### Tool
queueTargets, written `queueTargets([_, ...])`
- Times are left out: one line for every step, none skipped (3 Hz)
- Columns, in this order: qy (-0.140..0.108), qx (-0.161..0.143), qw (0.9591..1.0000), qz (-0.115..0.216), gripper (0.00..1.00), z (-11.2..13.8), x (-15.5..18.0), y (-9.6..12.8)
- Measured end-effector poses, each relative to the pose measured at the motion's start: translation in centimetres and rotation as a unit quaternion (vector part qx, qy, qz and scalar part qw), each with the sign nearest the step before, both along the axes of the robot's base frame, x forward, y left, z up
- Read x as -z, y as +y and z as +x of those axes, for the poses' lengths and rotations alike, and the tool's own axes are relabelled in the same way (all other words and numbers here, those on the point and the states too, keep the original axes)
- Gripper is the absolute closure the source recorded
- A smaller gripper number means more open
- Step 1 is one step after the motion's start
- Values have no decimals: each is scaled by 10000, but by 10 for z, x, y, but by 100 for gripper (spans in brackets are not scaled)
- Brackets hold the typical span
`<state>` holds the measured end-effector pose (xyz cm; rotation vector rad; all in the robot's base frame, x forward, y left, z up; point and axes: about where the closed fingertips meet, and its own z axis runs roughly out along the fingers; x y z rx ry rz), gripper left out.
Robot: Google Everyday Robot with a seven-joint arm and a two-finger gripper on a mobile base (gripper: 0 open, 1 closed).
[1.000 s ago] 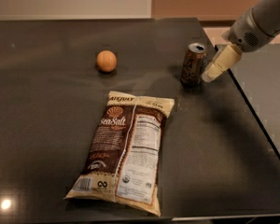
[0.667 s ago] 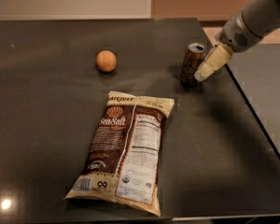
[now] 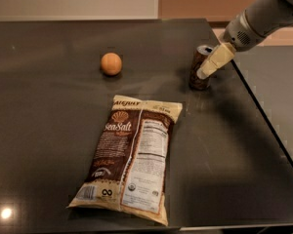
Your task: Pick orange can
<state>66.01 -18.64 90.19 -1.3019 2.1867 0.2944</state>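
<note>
The orange can (image 3: pixel 195 66) is a small brownish drink can with a silver top. It stands upright on the dark table (image 3: pixel 44 140), at the back right, close to the table's right edge. My gripper (image 3: pixel 206 70) comes in from the upper right on a grey arm (image 3: pixel 256 21). Its cream-coloured tip lies across the can's right side, at the can's mid height. Part of the can's right side is hidden behind it.
A round orange fruit ball (image 3: pixel 111 64) sits to the left of the can. A large brown and cream sea salt snack bag (image 3: pixel 132 155) lies flat in the middle front. The table's right edge runs diagonally just past the can.
My gripper has moved left and slightly down, from beside the can to across its right side. The can, the ball and the bag have not moved.
</note>
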Motion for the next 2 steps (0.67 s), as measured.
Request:
queueTargets([23, 40, 10000, 74, 0, 8, 1, 2])
queueTargets([51, 24, 9999, 157, 15, 10, 2, 5])
